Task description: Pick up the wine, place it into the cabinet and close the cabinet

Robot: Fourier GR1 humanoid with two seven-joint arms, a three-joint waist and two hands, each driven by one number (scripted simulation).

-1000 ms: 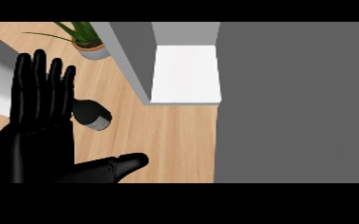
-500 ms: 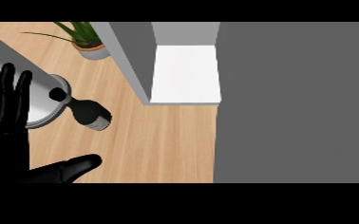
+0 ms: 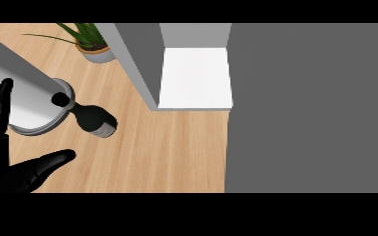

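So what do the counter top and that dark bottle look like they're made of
The counter top looks like light wood with a matte finish: pale grain lines run along it. The wine bottle looks like dark glass, near black with a paler band at its base, though that is uncertain.

The table (image 3: 170, 150) is finished in pale wood with a fine straight grain and a smooth, matt face. The wine (image 3: 94, 119) is seen as dark glossy glass with a grey band low on its body. At nine o'clock a round grey stand (image 3: 29, 105) is shown as smooth with a soft metallic sheen. The left hand (image 3: 26, 172) is covered in black, slightly shiny plastic. The cabinet (image 3: 193, 77) is given matt grey walls and a flat white inner shelf. At eleven o'clock, a plant (image 3: 87, 36) stands in a dull grey pot.
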